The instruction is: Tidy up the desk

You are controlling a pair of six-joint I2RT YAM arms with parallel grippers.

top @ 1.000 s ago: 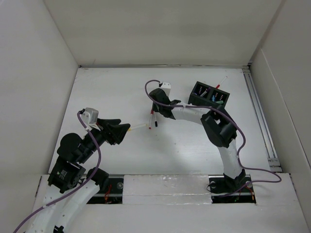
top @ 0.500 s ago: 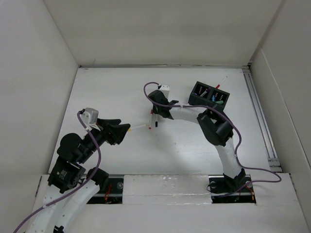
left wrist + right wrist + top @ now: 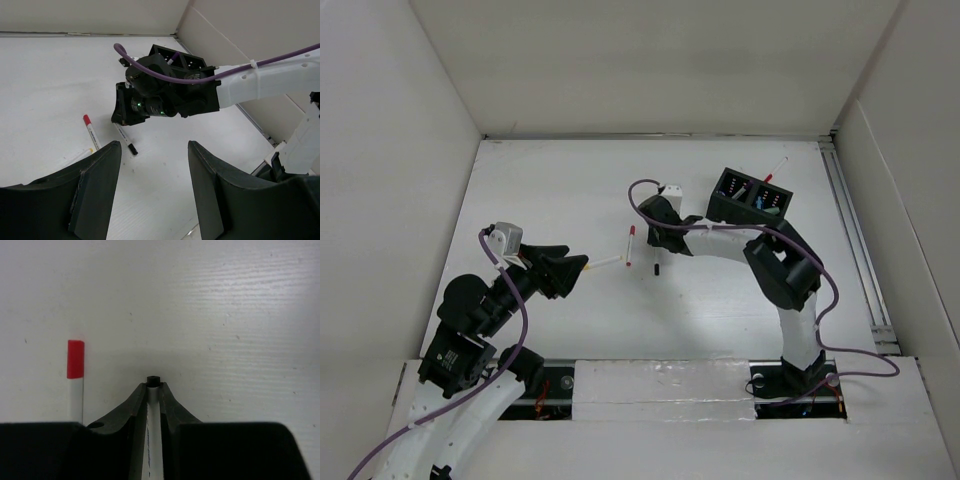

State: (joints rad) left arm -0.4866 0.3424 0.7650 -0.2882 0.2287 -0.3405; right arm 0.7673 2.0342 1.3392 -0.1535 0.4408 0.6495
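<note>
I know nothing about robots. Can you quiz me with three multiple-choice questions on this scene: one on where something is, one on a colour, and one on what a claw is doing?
1. Where on the desk is the black organizer box?
A. Toward the far right corner, near the metal rail
B. At the near left corner
C. Between the two arm bases

2. What colour is the cap of the loose pen lying beside the right gripper?
A. Green
B. Red
C. Blue

3. What is the right gripper doing?
A. Standing wide open and empty
B. Gripping the organizer box
C. Shut on a black-tipped pen

Answers:
1. A: the top view shows the box at the far right, close to the rail.
2. B: the right wrist view shows a red cap.
3. C: the right wrist view shows the fingers pinching the white barrel, with the black tip sticking out.
</note>
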